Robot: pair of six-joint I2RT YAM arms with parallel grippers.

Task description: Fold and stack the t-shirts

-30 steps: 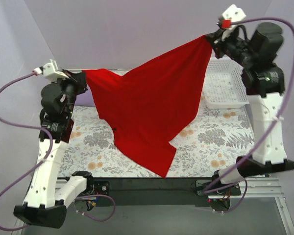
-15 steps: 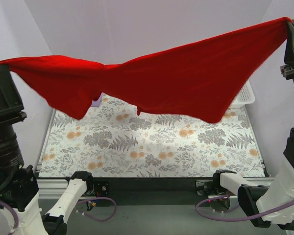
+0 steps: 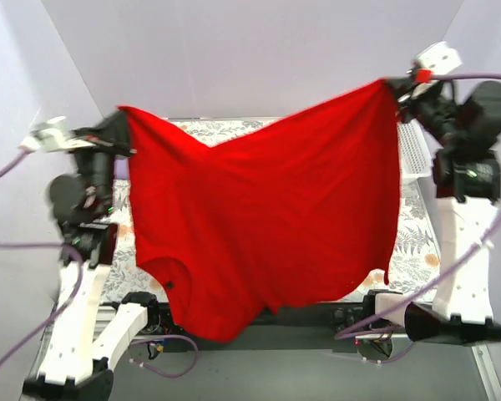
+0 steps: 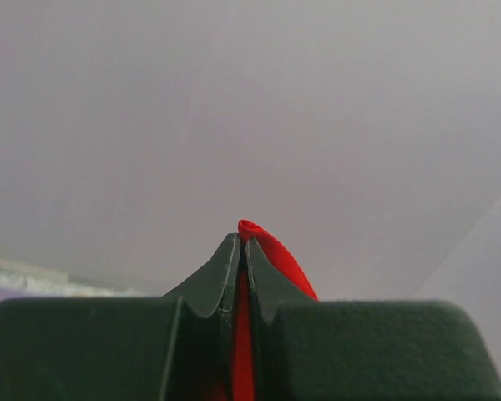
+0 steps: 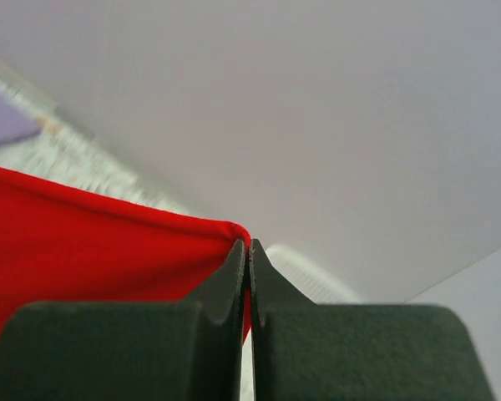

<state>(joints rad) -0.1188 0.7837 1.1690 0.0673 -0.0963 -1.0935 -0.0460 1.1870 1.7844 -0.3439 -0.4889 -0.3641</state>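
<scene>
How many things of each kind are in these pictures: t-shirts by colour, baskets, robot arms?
Red t-shirt: 1
Lavender t-shirt, only a corner visible: 1
White basket: 1
Robot arms: 2, left arm and right arm
Total: 5

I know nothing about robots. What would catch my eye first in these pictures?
The bright red t-shirt stands out first, hanging spread like a curtain between the two arms and hiding most of the flowered table. The left gripper pinches its upper left corner and the right gripper its upper right one, both shut on the cloth. Behind it on the right, a white mesh basket peeks out.
</scene>
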